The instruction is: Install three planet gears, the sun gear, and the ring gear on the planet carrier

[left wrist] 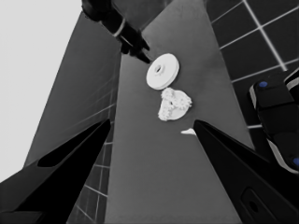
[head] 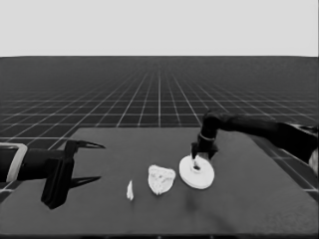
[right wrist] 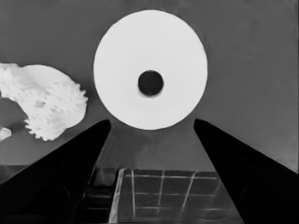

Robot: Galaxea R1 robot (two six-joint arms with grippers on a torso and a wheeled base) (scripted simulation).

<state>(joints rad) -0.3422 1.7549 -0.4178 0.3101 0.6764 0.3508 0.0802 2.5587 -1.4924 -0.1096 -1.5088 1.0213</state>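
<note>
The larger round part [head: 197,173], a white disc with a centre hole, lies flat right of the table's middle. My right gripper [head: 200,155] hovers over its far rim, open, with nothing between its fingers; in the right wrist view the larger round part [right wrist: 150,51] sits just past the fingertips [right wrist: 100,128]. To its left lies the smaller round part [head: 160,179], with small toothed gears [right wrist: 53,105] crowded on top of it. My left gripper [head: 99,162] waits open over the table's left end, holding nothing.
A thin white piece [head: 129,190] lies left of the gear cluster, between it and the left gripper. The table's far edge runs just behind the right gripper. Dark machinery with blue lights [left wrist: 275,116] shows past the table's edge in the left wrist view.
</note>
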